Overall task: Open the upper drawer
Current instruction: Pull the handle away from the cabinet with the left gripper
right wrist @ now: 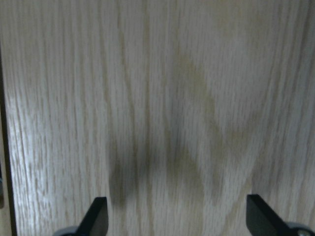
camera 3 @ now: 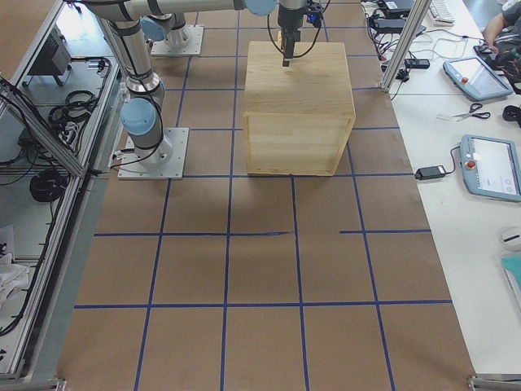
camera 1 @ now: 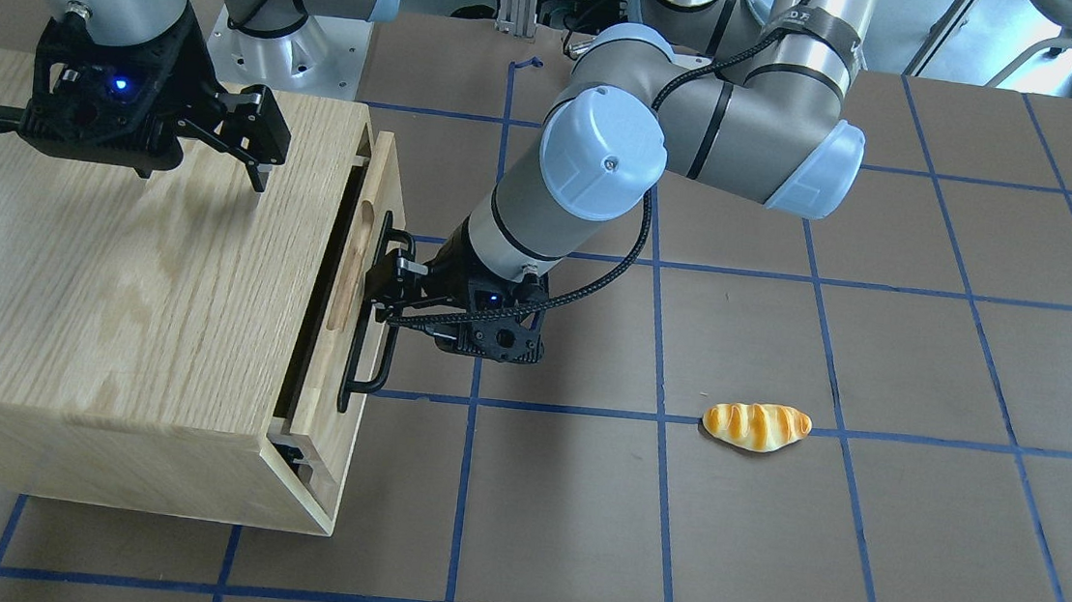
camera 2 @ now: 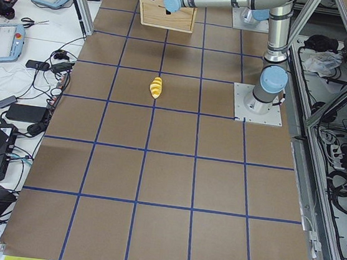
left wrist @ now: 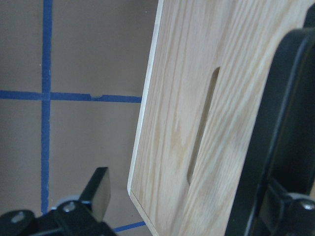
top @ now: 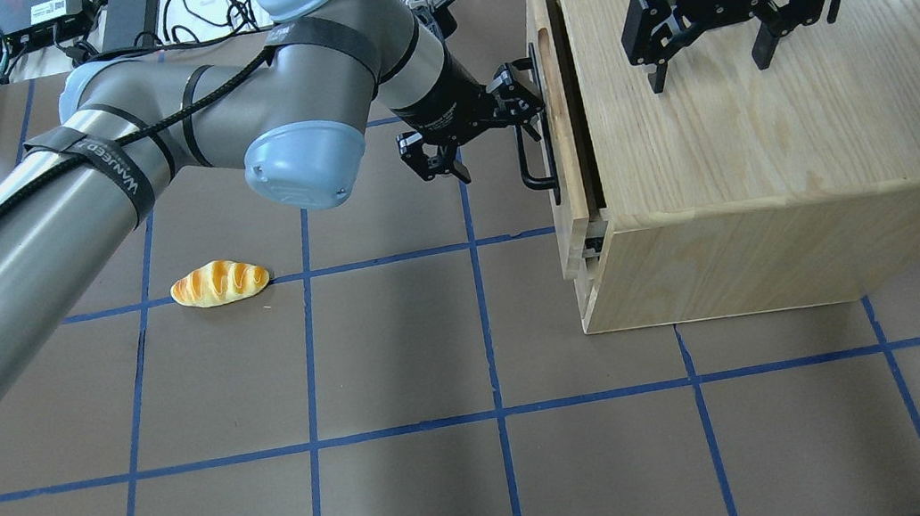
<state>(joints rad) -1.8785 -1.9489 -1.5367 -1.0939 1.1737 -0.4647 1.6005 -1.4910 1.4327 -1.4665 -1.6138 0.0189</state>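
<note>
The upper drawer (camera 1: pixel 382 181) (top: pixel 537 4) of the oak cabinet (camera 1: pixel 113 254) (top: pixel 770 160) stands slightly out, with a dark gap behind its front panel. The panel has a long oval slot and a black bar handle (camera 1: pixel 365 344) (top: pixel 546 151). My left gripper (camera 1: pixel 390 274) (top: pixel 522 101) is at the handle with its jaws spread. In the left wrist view (left wrist: pixel 192 196), one finger (left wrist: pixel 98 189) is out past the panel's edge. The handle (left wrist: pixel 285 123) lies against the other finger. My right gripper (camera 1: pixel 203 175) (top: pixel 709 74) (right wrist: pixel 177 216) is open and empty just above the cabinet top.
A bread roll (camera 1: pixel 756 426) (top: pixel 219 283) (camera 2: pixel 156 87) lies on the brown table, away from the cabinet on my left arm's side. The lower drawer front (top: pixel 584 276) shows under the upper one. The table is marked with blue tape lines.
</note>
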